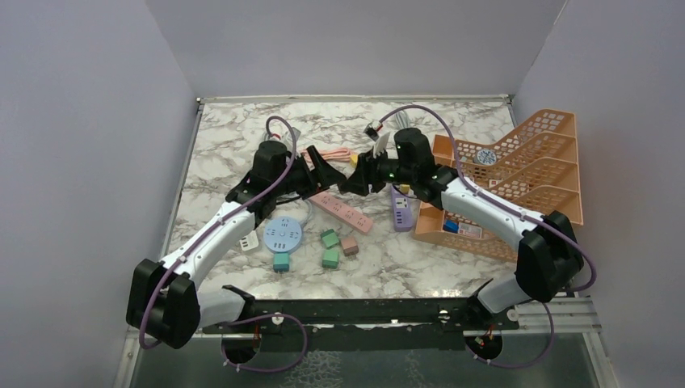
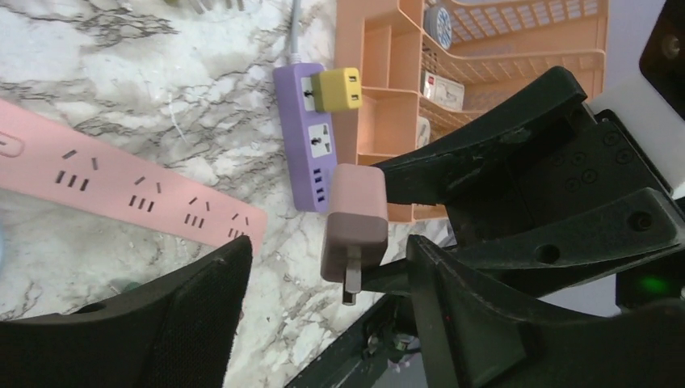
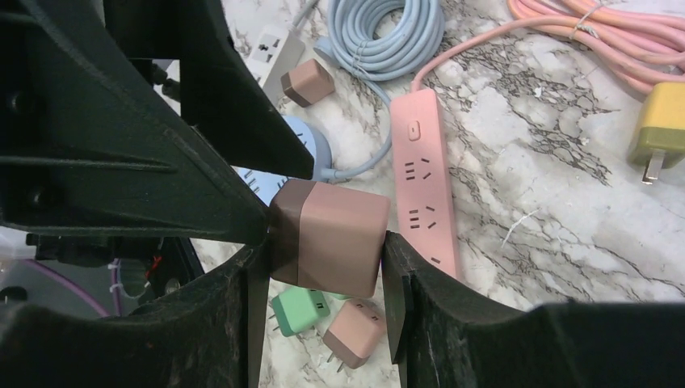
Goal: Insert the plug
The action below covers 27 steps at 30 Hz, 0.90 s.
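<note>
The tabletop (image 1: 234, 137) is white marble with grey veins, closed in by plain lavender walls (image 1: 347, 40) on three sides. An orange tiered desk organizer (image 1: 533, 153) stands along the right edge. A purple power strip (image 1: 401, 210) lies just beside it with a yellow plug (image 2: 338, 89) seated in its upper socket. A pink power strip (image 1: 343, 210) lies slantwise in the middle, and its pink cord (image 1: 331, 153) is bundled behind it. Nearer the bases sit a round blue socket hub (image 1: 283, 234) and a scatter of small green and pink cube plugs (image 1: 330, 258).

Both my arms reach forward and bend inward, so the wrists meet above the pink power strip. My right hand (image 3: 323, 250) pinches the dusty-pink plug (image 2: 355, 218) by its two flat sides and holds it in the air above the marble, close to the end of the pink strip. In the left wrist view its prongs point downward. My left hand (image 2: 329, 267) faces the right one with its fingers spread, one on each side of the plug. I cannot tell whether either finger touches it.
</note>
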Available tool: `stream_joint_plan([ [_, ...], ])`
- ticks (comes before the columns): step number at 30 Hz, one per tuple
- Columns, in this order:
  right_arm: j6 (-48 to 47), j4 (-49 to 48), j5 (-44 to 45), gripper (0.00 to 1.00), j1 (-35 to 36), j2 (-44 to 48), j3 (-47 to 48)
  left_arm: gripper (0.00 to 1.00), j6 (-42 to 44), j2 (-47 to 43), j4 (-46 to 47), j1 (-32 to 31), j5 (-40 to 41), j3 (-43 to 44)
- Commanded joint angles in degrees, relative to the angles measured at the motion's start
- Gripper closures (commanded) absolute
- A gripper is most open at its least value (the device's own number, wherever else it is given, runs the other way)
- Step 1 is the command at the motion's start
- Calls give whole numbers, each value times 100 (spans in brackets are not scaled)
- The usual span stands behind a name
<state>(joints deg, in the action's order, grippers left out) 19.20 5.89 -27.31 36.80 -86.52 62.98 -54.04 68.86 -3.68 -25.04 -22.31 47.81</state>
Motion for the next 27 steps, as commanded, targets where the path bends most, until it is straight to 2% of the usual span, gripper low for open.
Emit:
stream_joint_plan([
  [1,-20,-553,-253,62,36,236,-139,34,23,117,194,26,-919,292],
  [8,211,-848,-435,62,34,213,-234,59,-88,162,507,30,-1506,87],
  [14,475,-977,-405,61,37,128,-235,59,-24,250,396,25,-1891,43],
  [17,567,-1054,-456,59,37,118,-266,66,-36,257,404,28,-1913,-14],
  [20,688,-1040,-458,48,36,129,-294,74,96,198,365,30,-1821,-2],
  [23,801,-930,-771,31,5,247,-342,76,490,93,259,34,-1645,41],
  [25,785,-509,-876,21,-10,443,-306,76,700,3,269,50,-1627,64],
  [27,768,-156,-912,17,-34,694,-369,76,846,-93,298,81,-1689,66],
])
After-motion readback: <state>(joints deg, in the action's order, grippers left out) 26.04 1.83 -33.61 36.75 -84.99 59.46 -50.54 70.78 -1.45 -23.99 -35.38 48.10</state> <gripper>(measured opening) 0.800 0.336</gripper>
